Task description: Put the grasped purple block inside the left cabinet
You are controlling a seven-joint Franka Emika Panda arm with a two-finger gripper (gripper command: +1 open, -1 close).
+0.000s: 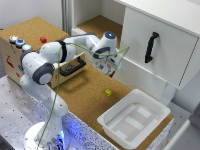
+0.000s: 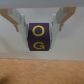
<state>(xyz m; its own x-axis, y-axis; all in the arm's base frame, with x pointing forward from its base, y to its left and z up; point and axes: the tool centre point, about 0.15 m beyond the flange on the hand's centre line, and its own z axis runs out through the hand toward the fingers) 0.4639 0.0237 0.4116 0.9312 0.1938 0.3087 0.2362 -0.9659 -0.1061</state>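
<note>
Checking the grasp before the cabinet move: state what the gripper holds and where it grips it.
The gripper holds the purple block, its fingers clamped on two opposite sides near the block's upper part, the lettered face toward the wrist camera.

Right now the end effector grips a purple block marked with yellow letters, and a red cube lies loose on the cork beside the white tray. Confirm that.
Not quite. The loose cube beside the white tray is yellow, not red, as the exterior view shows. The rest holds: in the wrist view the end effector grips the purple block with yellow letters.
</note>
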